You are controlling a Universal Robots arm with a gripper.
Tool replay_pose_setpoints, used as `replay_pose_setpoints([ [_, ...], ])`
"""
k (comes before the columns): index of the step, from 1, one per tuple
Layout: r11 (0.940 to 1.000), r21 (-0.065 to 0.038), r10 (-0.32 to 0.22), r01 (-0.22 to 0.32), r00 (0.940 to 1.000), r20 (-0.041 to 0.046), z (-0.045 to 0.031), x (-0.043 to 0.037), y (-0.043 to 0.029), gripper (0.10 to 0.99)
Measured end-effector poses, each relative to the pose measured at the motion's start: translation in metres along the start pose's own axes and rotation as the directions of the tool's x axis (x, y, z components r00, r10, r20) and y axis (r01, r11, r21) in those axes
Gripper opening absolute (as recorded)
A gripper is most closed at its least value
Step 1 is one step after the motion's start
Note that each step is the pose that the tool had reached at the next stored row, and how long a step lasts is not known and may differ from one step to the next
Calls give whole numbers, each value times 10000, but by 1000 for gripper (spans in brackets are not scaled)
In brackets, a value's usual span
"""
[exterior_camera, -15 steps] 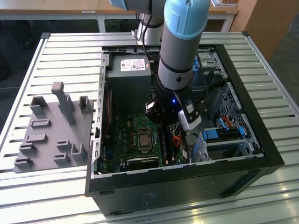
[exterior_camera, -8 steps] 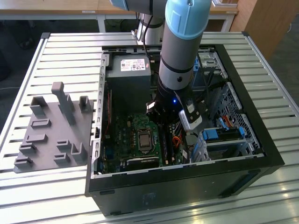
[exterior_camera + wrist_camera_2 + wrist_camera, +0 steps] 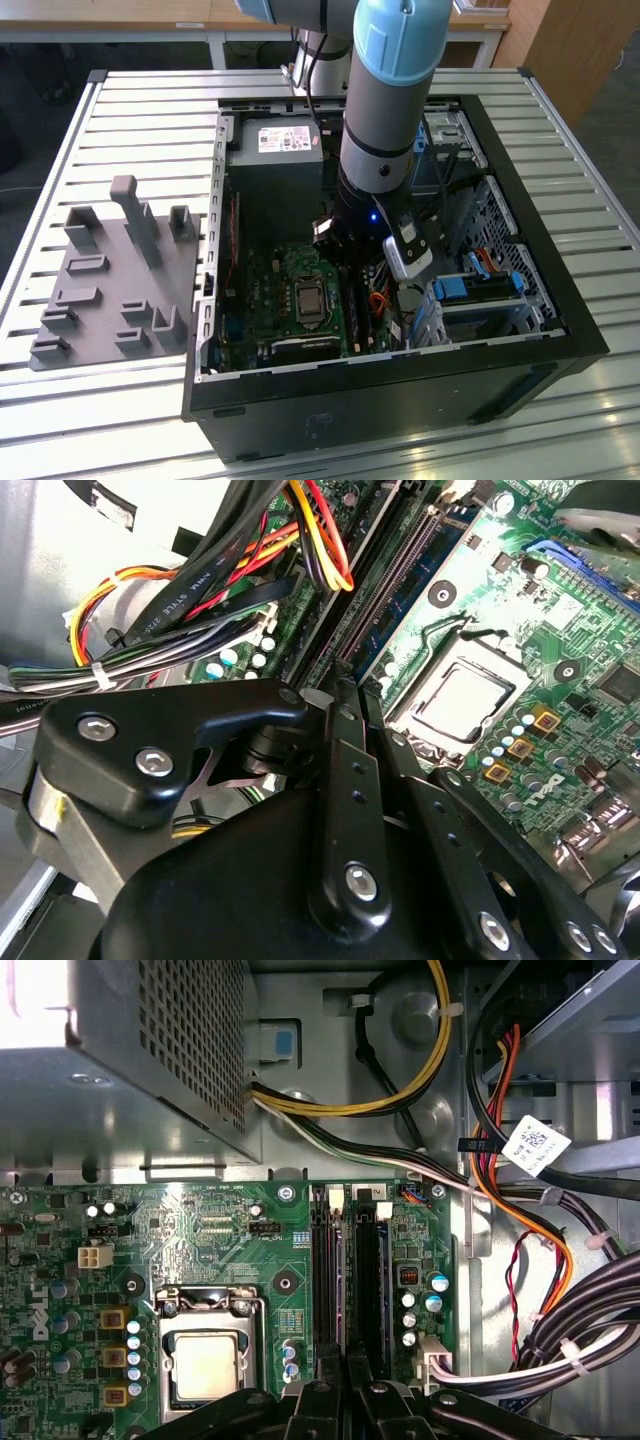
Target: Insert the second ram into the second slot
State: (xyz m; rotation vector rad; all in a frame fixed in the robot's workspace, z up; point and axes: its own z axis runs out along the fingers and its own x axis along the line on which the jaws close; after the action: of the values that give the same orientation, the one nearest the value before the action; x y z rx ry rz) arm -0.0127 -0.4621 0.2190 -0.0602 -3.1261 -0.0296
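Hovering low inside the open black computer case, the black claw fills the lower edge of the first wrist view, its linkages drawn close around a narrow gap over the memory slots; it is nearly shut, but whether it is pinching anything cannot be told. Just beyond it, in the middle of that view, two long dark memory slots run side by side on the green motherboard. One of them appears to hold a thin dark stick, and the second ram seems to stand in or right at the neighbouring slot, though whether it is fully seated and latched is not clear. As a judgement, the task looks near its end, with only the final press perhaps left. At lower left of the same view sits the square silver processor socket. Farther back, the grey perforated power-supply box takes the upper left, and bundled yellow, orange and black cables sweep down the right. In the exterior view the grey and pale-blue arm drops almost straight down from the top centre into the case, which rests on a slatted metal desk, with a grey plastic fixture tray at left.
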Motion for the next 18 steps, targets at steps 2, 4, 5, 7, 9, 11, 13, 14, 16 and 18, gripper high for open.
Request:
replay_pose_setpoints([
  [2, 10000, -1, 0, 0, 10000, 0, 0, 0, 0, 137],
  [4, 10000, 0, 0, 0, 10000, 0, 0, 0, 0, 137],
  [5, 10000, 0, -4, 4, 10000, 0, 0, 0, 0, 137],
  [7, 10000, 0, -36, 36, 10000, 0, 1, 0, 0, 137],
  [9, 10000, 1, -87, 87, 10000, -1, 1, 0, 0, 137],
  [11, 9999, 0, -130, 130, 9999, -2, 1, 0, 1, 137],
  [13, 9999, 0, -165, 165, 9999, -2, 2, -1, 4, 137],
  [14, 9998, 2, -174, 174, 9998, -3, 1, -1, 4, 137],
  [16, 9998, 3, -182, 182, 9998, -4, 1, 0, 4, 137],
  [18, 9998, 2, -183, 183, 9998, -3, 5, 0, 5, 137],
])
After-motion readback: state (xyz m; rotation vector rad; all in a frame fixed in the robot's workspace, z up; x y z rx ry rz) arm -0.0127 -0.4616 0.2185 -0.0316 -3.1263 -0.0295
